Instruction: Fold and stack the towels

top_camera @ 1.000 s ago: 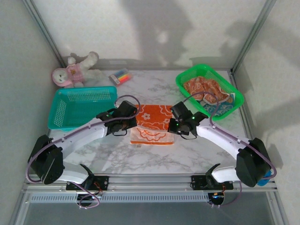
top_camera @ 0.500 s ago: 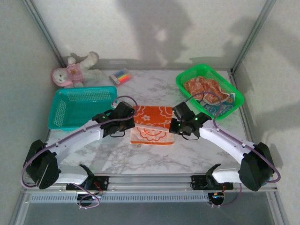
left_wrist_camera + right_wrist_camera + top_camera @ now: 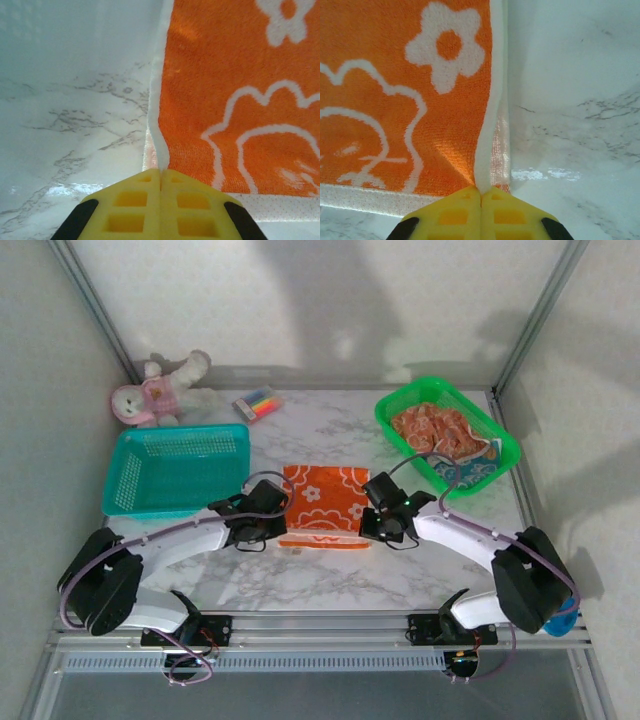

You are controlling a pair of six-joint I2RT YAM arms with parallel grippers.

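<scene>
Pinching the orange towel (image 3: 322, 498) by its white hem, both grippers are clamped fully closed: the left gripper (image 3: 160, 176) on the 9 o'clock edge, the right gripper (image 3: 481, 194) on the 3 o'clock edge. It lies mid-table, a paler layer showing beneath along its 6 o'clock side. More towels (image 3: 437, 428) sit heaped in the green basket (image 3: 428, 383) at 2 o'clock.

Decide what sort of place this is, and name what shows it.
Probably a robotics test cell: white panels on a metal frame enclose the marble-look table, a left arm and right arm are bolted to its near rail, and a teal basket and green basket serve as props.
</scene>
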